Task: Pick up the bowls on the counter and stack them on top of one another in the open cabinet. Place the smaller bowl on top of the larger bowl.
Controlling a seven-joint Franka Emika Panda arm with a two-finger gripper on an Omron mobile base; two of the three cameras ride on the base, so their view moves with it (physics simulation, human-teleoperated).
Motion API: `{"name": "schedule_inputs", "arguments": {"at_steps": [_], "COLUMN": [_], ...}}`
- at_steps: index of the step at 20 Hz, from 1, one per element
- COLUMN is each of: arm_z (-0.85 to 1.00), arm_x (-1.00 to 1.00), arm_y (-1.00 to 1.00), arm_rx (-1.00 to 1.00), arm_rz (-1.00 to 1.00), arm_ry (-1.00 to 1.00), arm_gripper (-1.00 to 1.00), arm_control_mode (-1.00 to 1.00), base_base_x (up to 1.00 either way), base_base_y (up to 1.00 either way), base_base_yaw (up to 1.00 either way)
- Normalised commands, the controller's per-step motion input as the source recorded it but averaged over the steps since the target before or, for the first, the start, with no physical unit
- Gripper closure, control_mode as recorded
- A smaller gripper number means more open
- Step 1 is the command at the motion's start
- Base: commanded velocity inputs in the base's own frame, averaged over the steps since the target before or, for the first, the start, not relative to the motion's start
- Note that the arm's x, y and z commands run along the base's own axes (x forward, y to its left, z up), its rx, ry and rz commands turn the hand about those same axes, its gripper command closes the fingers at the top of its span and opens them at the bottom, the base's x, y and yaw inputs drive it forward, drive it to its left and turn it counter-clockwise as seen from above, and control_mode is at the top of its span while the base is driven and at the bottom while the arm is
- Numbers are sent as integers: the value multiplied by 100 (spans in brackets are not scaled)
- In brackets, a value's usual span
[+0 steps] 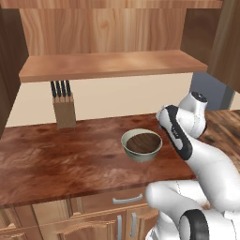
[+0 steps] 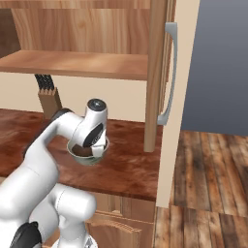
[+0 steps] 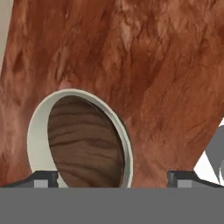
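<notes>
The shallow dark brown wooden bowl (image 1: 143,142) sits nested inside the deep pale grey-green ceramic bowl (image 1: 140,155) on the reddish-brown counter (image 1: 56,159); the gripper (image 3: 113,178), spread wide, hangs above. Next, probably: grasp the rim and lift toward the tan cabinet shelf (image 1: 108,65).

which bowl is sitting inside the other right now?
The smaller bowl, dark brown wood grain, sits inside the larger bowl, whose pale grey-green rim rings it; both rest on the counter.

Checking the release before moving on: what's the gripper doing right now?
Gripper: open, holding nothing, jaws wide above the brown bowl nested in the grey-green bowl.
</notes>
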Motion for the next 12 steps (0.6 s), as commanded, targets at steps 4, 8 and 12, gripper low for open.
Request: {"name": "schedule_inputs", "arguments": {"at_steps": [4,8,12], "arm_z": [-10,-26,-31], "arm_x": [-25,-2,0], "arm_y": [-5,10,11], "arm_rx": [0,-1,-4], "arm_rz": [24,16,10], "arm_ry": [1,1,0], "arm_gripper": [-100,-100,-100], "arm_control_mode": [-100,-100,-100], "base_base_x": [0,0,0], "base_base_y": [0,0,0], "base_base_yaw": [0,0,0]}}
